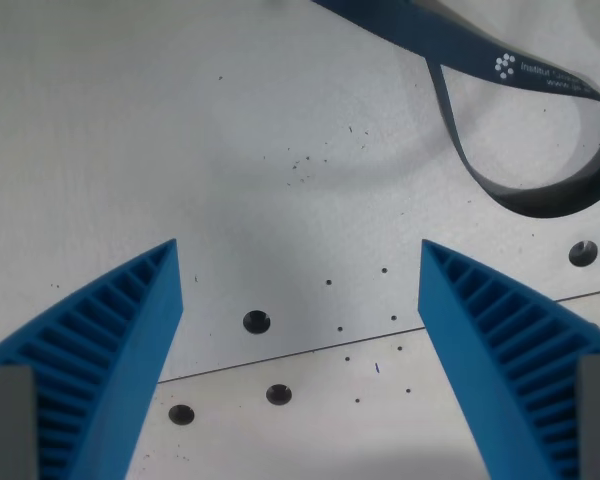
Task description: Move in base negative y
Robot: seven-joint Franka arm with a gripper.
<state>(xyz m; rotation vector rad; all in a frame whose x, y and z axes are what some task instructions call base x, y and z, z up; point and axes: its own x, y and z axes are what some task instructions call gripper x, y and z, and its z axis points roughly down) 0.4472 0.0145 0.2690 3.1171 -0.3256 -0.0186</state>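
Wrist view shows my pincer spread wide with nothing between its blue ribbed fingers. This task names no object to grasp; it is a plain sideways shift. Below lies the pale metal table, hard and flat, with a limp blue lanyard far right, soft, untouched.

Pale speckled tabletop, round screw holes
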